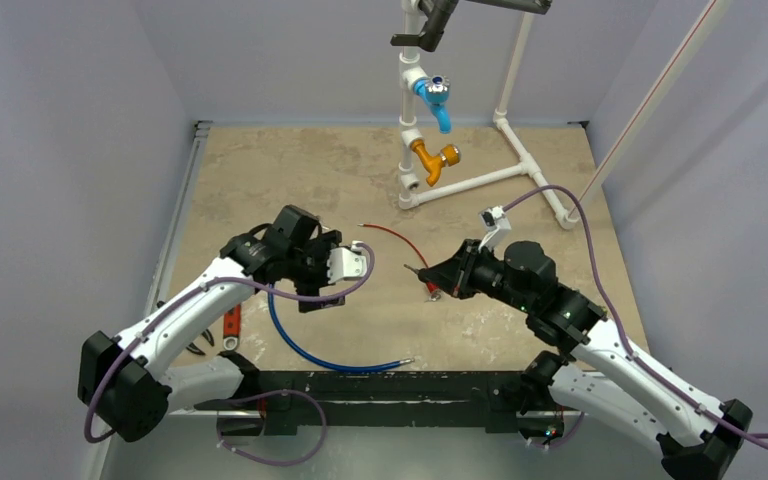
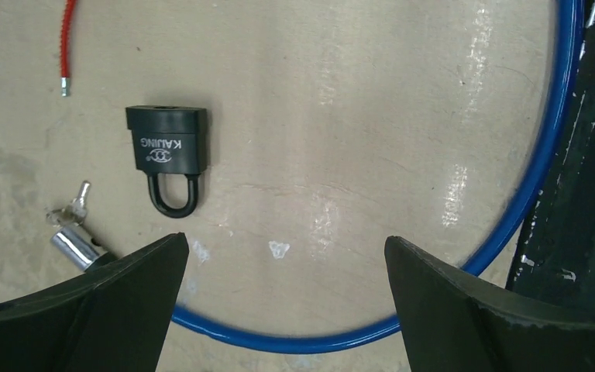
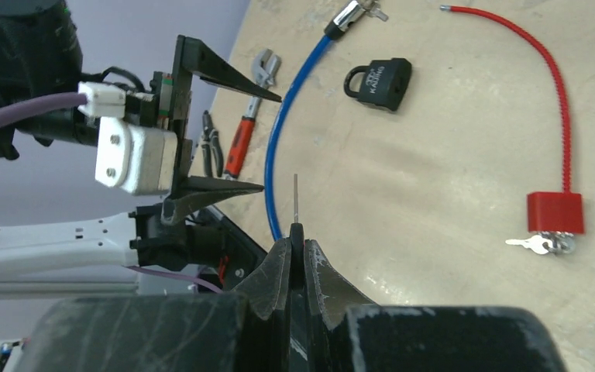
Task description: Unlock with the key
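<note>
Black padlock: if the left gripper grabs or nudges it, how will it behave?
The padlock looks rigid and probably heavy for its size: blocky body, thick shackle. It lies flat, so a nudge should slide it, not roll or tip it. Its smooth casing might slip in the open left gripper.

"KAIJING" on black padlock (image 2: 167, 147)
</note>
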Controlling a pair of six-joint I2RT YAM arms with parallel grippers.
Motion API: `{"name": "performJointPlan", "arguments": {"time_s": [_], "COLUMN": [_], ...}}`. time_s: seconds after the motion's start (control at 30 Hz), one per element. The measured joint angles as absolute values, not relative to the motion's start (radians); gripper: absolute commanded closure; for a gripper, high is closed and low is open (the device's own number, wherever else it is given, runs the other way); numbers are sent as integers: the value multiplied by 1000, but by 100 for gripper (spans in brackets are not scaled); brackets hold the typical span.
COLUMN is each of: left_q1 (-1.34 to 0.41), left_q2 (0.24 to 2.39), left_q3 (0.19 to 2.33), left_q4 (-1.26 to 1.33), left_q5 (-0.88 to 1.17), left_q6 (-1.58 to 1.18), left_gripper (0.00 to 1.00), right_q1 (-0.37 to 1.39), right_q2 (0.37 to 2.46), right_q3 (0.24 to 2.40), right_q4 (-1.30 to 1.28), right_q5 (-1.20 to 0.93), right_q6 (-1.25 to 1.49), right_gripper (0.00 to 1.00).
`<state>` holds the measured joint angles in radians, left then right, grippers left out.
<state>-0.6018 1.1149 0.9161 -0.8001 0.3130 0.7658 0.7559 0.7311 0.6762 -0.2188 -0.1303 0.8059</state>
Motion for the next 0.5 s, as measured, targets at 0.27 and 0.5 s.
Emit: {"name": "performJointPlan", "arguments": {"time_s": [0.27,0.5], "left_q1": [-429,-405], "left_q2": [1431,1679], "left_q3": [1035,1205], "left_q4": [-807,-810], "left_q5": [440,470], "left_q6": [892,948], "left_gripper": [0,10], "right_q1": [756,756], "right_q2": [639,600], "right_q3": [677,677], "right_q4": [-331,-338], "right_q5": [-80,-61], "right_q6": [779,772], "right_gripper": [100,100]}}
